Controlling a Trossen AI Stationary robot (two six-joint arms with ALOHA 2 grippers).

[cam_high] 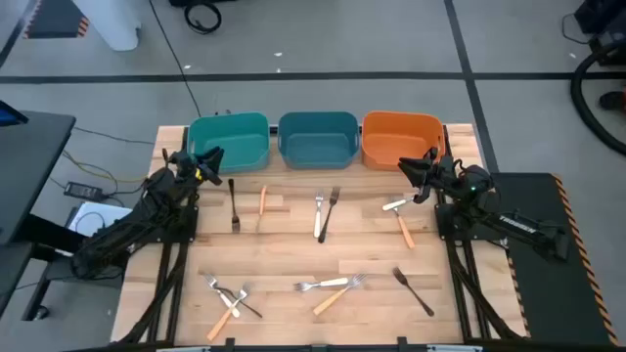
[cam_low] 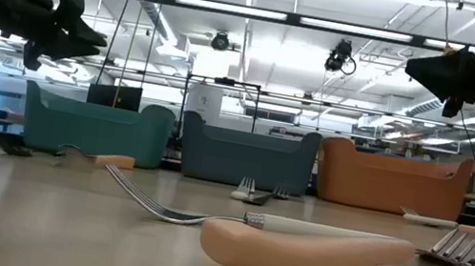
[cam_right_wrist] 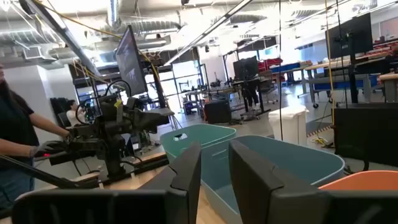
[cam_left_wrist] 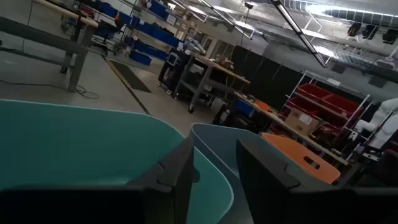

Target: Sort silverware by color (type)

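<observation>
Silverware lies scattered on the wooden table (cam_high: 293, 254). A black fork (cam_high: 234, 203) and an orange-handled fork (cam_high: 262, 201) lie at the left. A silver fork (cam_high: 319, 217) and a black fork (cam_high: 333, 205) lie in the middle, and an orange-handled fork (cam_high: 401, 220) at the right. Near the front edge are a crossed pile (cam_high: 227, 298), a crossed pair (cam_high: 333, 286) and a black fork (cam_high: 414, 291). My left gripper (cam_high: 210, 156) hovers open by the teal bin (cam_high: 228, 140). My right gripper (cam_high: 416, 166) hovers open by the orange bin (cam_high: 402, 140). Both are empty.
A blue bin (cam_high: 317, 139) stands between the teal and orange bins along the far edge. In the right wrist view a person (cam_right_wrist: 15, 143) stands beyond the table's left side. Bare wood lies between the two rows of forks.
</observation>
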